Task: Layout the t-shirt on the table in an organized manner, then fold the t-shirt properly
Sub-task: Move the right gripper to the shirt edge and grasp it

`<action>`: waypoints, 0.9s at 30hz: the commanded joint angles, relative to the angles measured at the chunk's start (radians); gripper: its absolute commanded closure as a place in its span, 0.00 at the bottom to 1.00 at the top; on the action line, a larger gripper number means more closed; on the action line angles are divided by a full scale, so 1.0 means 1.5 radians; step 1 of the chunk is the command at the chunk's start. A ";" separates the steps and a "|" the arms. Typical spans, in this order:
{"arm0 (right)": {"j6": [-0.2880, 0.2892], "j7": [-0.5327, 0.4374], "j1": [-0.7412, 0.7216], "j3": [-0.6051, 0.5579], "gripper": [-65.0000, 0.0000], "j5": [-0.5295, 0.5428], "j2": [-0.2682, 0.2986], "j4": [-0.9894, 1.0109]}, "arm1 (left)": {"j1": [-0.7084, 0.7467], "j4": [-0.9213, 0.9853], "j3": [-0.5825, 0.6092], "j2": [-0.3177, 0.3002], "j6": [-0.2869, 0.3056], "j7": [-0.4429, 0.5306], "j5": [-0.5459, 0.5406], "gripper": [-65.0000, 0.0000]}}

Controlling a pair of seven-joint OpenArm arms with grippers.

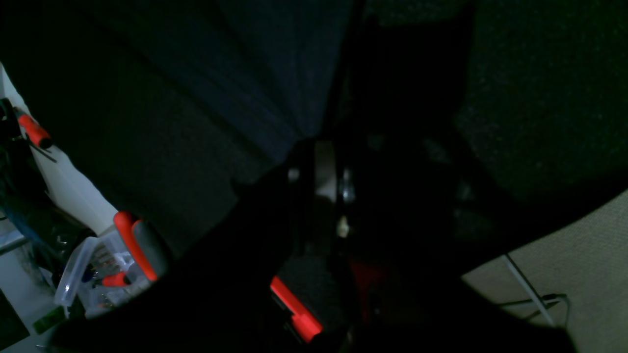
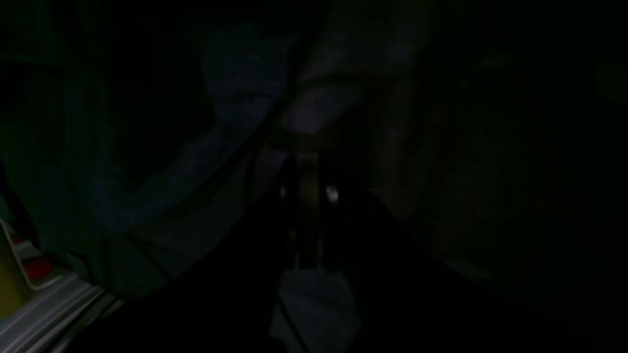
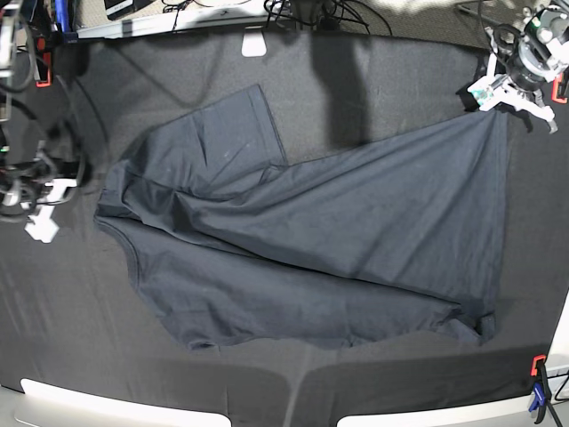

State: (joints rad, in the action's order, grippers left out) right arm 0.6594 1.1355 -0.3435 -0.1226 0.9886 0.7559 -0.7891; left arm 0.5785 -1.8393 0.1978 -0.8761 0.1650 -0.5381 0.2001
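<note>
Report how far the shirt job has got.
Done: the shirt is mostly spread over the table. In hand: the left pincer is at its far corner; the right pincer is empty, above the table near the opposite end. Left: smoothing the diagonal wrinkles, squaring it, all folding.

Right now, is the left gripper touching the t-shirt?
Touching. The base view shows the t-shirt corner drawn up to a point that ends at the left gripper, with no gap. The left wrist view is too dark to add anything.
</note>
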 commanded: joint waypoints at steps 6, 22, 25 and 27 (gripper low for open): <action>0.010 -0.002 -0.022 0.005 0.62 -0.012 -0.002 -0.010 | 0.002 -0.009 -0.005 -0.011 -0.008 0.007 0.006 1.00; -0.024 -0.024 -0.061 0.004 0.64 -0.083 -0.112 -0.010 | 0.002 -0.009 -0.005 -0.011 -0.008 0.010 0.006 1.00; -0.025 -0.024 -0.061 0.005 0.74 -0.084 -0.120 -0.010 | 0.002 -0.009 -0.005 -0.011 -0.008 0.010 0.006 1.00; -0.026 -0.028 -0.061 0.005 0.92 -0.084 -0.122 -0.010 | 0.002 -0.009 -0.005 -0.011 -0.008 0.010 0.006 1.00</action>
State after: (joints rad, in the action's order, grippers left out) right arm 0.6209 1.0927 -0.4236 -0.1139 0.8387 0.5812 -0.7982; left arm 0.5785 -1.8393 0.1978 -0.8761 0.1654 -0.5274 0.2028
